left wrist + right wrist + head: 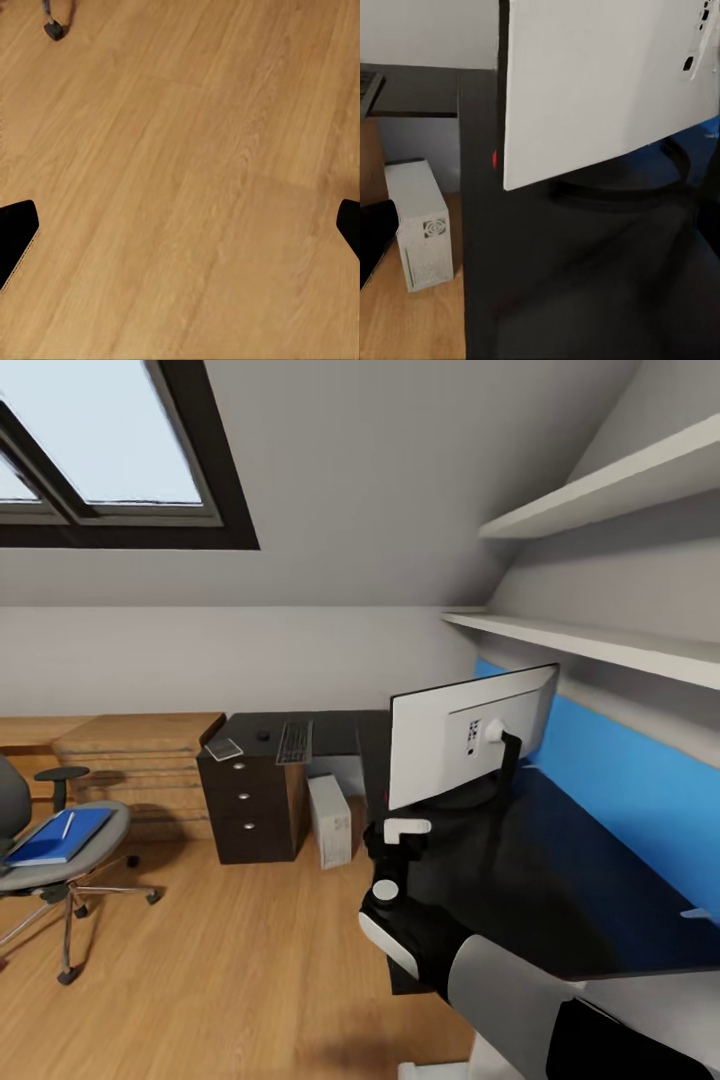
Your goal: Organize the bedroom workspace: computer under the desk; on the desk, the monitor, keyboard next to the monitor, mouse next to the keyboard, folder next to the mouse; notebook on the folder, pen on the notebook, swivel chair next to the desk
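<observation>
Head view: monitor [455, 735] near desk [560, 900] edge.

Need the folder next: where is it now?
In the head view, at far left: the folder lies on the swivel chair seat, with the pen on it.

Head view high over desk [560, 900], right wrist close behind monitor [600, 82], left wrist facing floor [180, 195]
</observation>
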You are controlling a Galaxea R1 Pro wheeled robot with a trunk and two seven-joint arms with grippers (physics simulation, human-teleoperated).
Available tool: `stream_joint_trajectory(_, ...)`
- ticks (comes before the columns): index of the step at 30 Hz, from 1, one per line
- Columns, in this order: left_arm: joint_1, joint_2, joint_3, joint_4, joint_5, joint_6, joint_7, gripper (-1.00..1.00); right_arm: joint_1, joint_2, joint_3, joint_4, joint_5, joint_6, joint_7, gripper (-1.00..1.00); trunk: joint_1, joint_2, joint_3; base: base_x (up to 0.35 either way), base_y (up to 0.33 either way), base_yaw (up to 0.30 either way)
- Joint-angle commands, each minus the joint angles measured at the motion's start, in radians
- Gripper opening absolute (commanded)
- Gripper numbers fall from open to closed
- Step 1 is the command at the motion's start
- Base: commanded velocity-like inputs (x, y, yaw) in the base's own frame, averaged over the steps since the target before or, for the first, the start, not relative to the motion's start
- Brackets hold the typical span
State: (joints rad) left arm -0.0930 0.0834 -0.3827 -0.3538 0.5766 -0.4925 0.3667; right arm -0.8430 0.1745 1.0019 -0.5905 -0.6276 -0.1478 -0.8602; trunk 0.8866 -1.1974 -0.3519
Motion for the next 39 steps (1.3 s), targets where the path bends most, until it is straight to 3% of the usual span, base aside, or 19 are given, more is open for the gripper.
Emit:
stream_joint_trajectory(1,-0.001,0.001,-0.008,-0.001,0.004,-0.002,0.008,1.0,-0.002,0.0,0.007,-0.001,-0.011,-0.009,-0.005,1.0,0.0,-0.001,-0.001,0.204,0.293,0.0)
stream_joint_trajectory(7,-0.001,0.001,-0.008,-0.001,0.002,-0.002,0.008,1.0,-0.002,0.0,0.007,-0.034,-0.01,-0.007,-0.011,1.0,0.0,-0.001,-0.001,0.202,0.295,0.0)
stream_joint_trajectory(16,-0.001,0.001,-0.008,-0.001,0.003,0.002,0.008,1.0,-0.002,0.0,0.007,-0.038,-0.009,-0.01,-0.162,1.0,0.0,-0.001,-0.001,0.171,0.289,0.0)
stream_joint_trajectory(29,-0.001,0.0,-0.009,-0.001,0.003,0.002,0.009,1.0,-0.002,0.0,0.009,-0.03,0.005,-0.049,-0.186,1.0,0.0,-0.001,-0.001,0.032,0.046,0.0)
stream_joint_trajectory(33,-0.001,-0.001,-0.01,-0.001,0.003,0.004,0.009,1.0,-0.003,0.0,0.001,-0.028,0.026,-0.06,-0.17,1.0,0.0,-0.001,-0.001,0.001,0.001,0.0)
stream_joint_trajectory(36,-0.001,-0.001,-0.01,-0.001,0.002,0.005,0.009,1.0,-0.019,-0.009,-0.009,0.003,0.03,-0.06,-0.105,1.0,0.0,-0.001,-0.001,0.0,0.0,0.0)
stream_joint_trajectory(37,-0.001,-0.002,-0.01,-0.001,0.002,0.005,0.008,1.0,-0.108,-0.019,-0.076,0.079,0.026,-0.04,-0.004,1.0,0.0,-0.001,-0.001,0.0,0.0,0.0)
stream_joint_trajectory(39,-0.001,-0.001,-0.01,-0.001,0.002,0.005,0.008,1.0,-0.13,-0.021,-0.126,0.12,0.025,-0.026,0.051,1.0,0.0,-0.001,-0.001,0.0,0.0,0.0)
